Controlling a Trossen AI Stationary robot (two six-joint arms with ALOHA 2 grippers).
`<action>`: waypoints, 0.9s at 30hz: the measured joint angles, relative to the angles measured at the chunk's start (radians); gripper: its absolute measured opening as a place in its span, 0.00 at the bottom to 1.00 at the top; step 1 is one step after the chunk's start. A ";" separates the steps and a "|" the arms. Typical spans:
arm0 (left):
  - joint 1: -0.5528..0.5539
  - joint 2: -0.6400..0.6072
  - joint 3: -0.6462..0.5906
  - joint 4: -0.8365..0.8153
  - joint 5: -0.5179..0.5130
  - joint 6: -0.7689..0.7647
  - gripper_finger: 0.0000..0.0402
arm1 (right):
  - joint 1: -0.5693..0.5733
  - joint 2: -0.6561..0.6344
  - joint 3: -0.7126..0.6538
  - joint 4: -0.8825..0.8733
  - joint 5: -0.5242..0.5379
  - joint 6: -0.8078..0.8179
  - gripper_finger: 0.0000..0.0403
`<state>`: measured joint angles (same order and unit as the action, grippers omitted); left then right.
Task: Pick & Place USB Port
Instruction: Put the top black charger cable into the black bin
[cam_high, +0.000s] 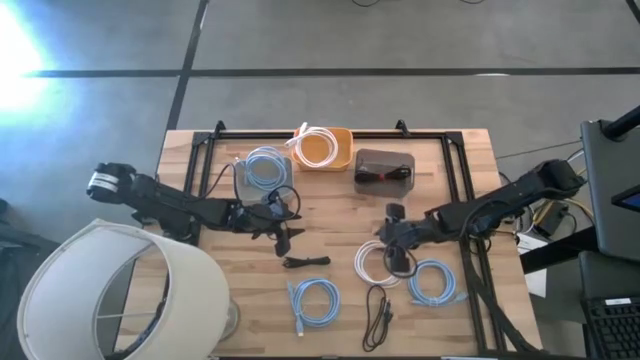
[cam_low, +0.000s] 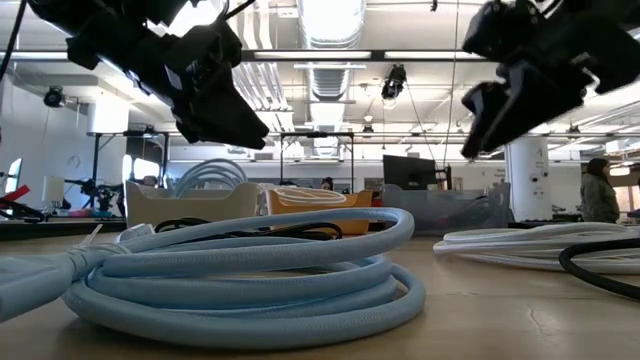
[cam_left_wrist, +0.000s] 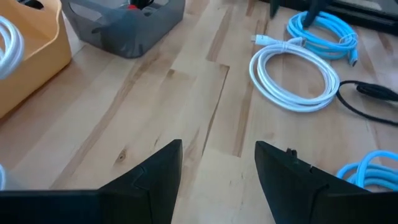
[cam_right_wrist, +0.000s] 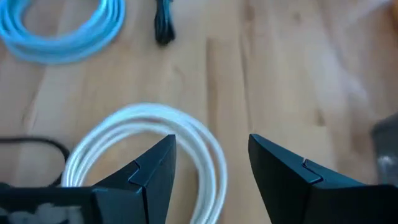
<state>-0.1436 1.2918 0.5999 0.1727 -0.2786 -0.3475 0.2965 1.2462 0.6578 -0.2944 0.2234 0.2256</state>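
From overhead I see the left gripper over the middle of the wooden table, just in front of the clear bin that holds a blue cable. A small black cable lies just beside it. My right gripper hangs over the white cable coil, with a blue coil beside that, a black cable in front, and another blue coil nearer the centre. At the back sit the orange bin with a white cable and the grey bin with dark contents.

At table height, both grippers hang above the surface, clear of the big blue coil up close.

Through the left wrist camera, the fingers stand apart around nothing, over bare wood.

Through the right wrist camera, the fingers are also spread and empty, directly above the white coil.
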 joint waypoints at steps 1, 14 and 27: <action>0.000 0.001 0.000 -0.002 0.000 -0.012 0.51 | 0.006 0.017 -0.004 0.015 0.000 0.003 0.49; -0.108 0.186 0.012 0.099 0.132 -0.051 0.51 | 0.011 0.174 0.062 0.048 0.003 -0.110 0.49; -0.183 0.260 0.021 -0.087 0.113 -0.105 0.51 | 0.011 0.164 0.071 0.046 0.008 -0.129 0.49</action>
<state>-0.3267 1.5514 0.6210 0.0854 -0.1654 -0.4530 0.3073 1.4097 0.7284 -0.2480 0.2314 0.0967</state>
